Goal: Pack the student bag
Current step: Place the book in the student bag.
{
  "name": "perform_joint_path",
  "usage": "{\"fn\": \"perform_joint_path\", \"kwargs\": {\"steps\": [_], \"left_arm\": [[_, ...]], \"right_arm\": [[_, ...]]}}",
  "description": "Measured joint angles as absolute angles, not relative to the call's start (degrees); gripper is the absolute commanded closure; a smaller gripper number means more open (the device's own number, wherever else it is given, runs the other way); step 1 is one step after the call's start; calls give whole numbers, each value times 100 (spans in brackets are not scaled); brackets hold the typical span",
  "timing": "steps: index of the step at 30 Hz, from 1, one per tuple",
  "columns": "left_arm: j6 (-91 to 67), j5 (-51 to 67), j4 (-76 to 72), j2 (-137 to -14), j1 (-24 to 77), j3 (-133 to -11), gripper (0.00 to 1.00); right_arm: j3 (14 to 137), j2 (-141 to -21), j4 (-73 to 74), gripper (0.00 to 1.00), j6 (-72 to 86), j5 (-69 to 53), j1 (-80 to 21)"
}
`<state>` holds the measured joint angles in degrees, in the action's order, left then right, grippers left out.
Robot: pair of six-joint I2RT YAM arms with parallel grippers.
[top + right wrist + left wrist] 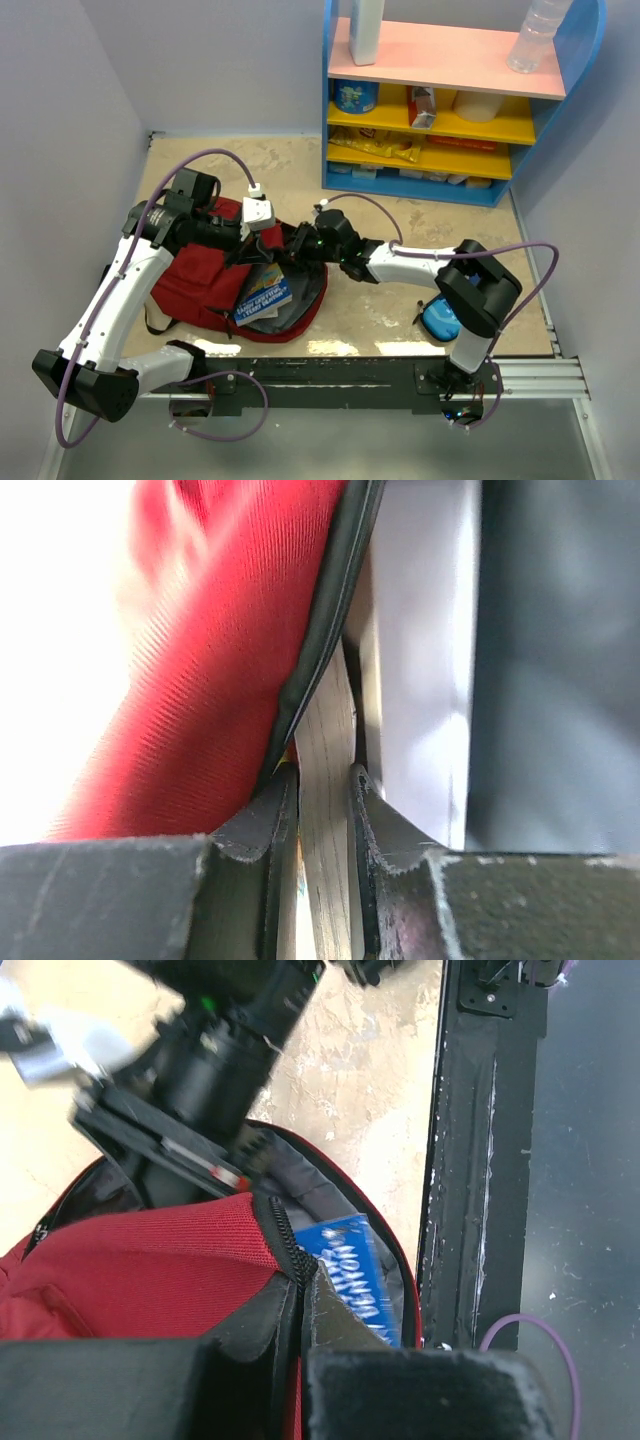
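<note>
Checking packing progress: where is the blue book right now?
In the top external view the blue book lies in the open mouth of the red student bag, left of centre, against its grey lining.

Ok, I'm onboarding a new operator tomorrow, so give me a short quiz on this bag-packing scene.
1. True or false: the blue book lies fully outside the student bag.
2. The left pincer is: A) shut on the bag's zipper edge B) wide open C) out of view.
3. Fill in: the small blue pouch lies on the robot's ___ side.
Key: 1 false, the book sits partly in the open bag; 2 A; 3 right.
</note>
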<state>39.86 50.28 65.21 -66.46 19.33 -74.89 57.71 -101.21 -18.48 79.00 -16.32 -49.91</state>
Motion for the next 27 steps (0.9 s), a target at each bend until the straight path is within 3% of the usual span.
{"fn": "perform_joint_path", "kwargs": {"steps": [7, 14, 15, 16, 19, 22, 25, 27], "left_arm": [[4012, 5076, 6436, -6617, 1933, -7491, 100], [4016, 5076, 6401, -6617, 1933, -7491, 100], [4016, 5076, 6401, -6617, 1933, -7491, 100], [4016, 5076, 6401, -6617, 1933, -7491, 100], [4016, 5076, 6407, -6617, 1935, -7491, 100], [4018, 5070, 6410, -6617, 1955, -7491, 100], [4018, 5057, 6414, -6617, 1959, -7491, 100], [4018, 5052, 6412, -6617, 1959, -7491, 100]], "right_arm": [[5763, -9968, -1780, 100, 7819, -537, -4733], [6080, -10125, -1688, 100, 7629, -193, -4998], [6132, -10151, -1684, 98, 7583, -137, -5054], [6163, -10162, -1678, 82, 7553, -91, -5124], [6248, -10167, -1516, 59, 7424, -54, -5341], [6477, -10167, -1087, 43, 7172, -108, -5500], [6641, -10134, -663, 43, 6888, -104, -5559], [6624, -10016, -425, 48, 6733, -119, -5522]]}}
